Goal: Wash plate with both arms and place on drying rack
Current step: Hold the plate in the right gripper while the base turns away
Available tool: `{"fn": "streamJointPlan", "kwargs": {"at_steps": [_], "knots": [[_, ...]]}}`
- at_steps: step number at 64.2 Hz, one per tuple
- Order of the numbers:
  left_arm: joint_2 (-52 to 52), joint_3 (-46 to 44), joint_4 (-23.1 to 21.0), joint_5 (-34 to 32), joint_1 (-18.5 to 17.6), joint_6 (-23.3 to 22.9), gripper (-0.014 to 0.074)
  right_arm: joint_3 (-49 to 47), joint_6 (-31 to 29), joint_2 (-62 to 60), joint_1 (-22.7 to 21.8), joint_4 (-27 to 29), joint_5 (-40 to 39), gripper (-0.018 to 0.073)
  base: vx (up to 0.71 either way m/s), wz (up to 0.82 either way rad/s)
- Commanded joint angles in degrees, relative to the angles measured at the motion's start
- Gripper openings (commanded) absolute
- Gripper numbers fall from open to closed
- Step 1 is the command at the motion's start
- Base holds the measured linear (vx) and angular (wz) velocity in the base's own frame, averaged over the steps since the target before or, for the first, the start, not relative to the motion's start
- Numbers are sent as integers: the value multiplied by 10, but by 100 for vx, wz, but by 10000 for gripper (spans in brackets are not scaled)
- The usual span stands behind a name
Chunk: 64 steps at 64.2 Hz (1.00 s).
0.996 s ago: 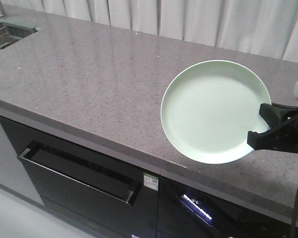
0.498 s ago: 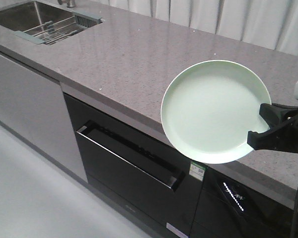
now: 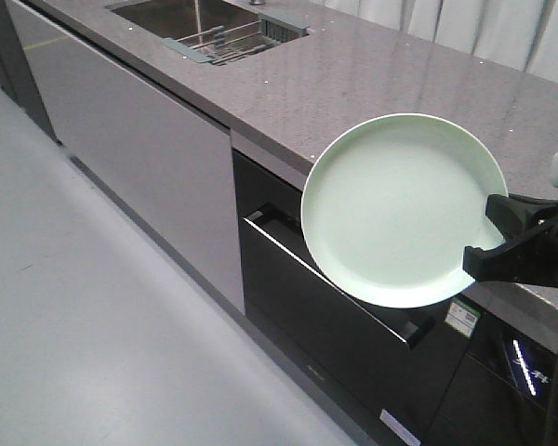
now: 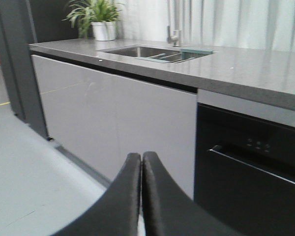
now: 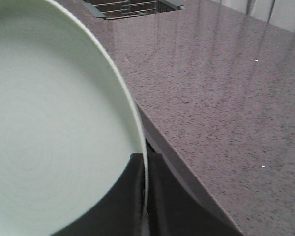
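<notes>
The pale mint-green plate hangs tilted in the air in front of the counter's edge, over the black appliance front. My right gripper is shut on its right rim, one finger on each face. The right wrist view shows the plate filling the left side, with its rim pinched in the right gripper. My left gripper is shut on nothing and low, facing the cabinets. The drying rack lies across the right part of the sink at the far left; it also shows as the drying rack.
A speckled grey countertop runs to the back left. Below it are a grey cabinet front and a black dishwasher with a handle. A faucet and a potted plant stand by the sink. Grey floor lies at the left.
The whole scene has slid right in the exterior front-facing view: sink and rack come further into view, cabinets and floor now show. The plate and right gripper keep the same place in the frame.
</notes>
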Motion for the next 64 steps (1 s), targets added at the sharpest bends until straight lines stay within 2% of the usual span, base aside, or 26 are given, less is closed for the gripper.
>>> {"fn": "streamJointPlan", "kwargs": {"at_steps": [1,64], "knots": [[-8,9,-5,-40,-3,-6,-6,-17,-4,-8,-3,-5,-45,-10,-10,38],[-8,9,-5,-40,-3,-6,-6,-17,-4,-8,-3,-4,-45,-10,-8,35]]}}
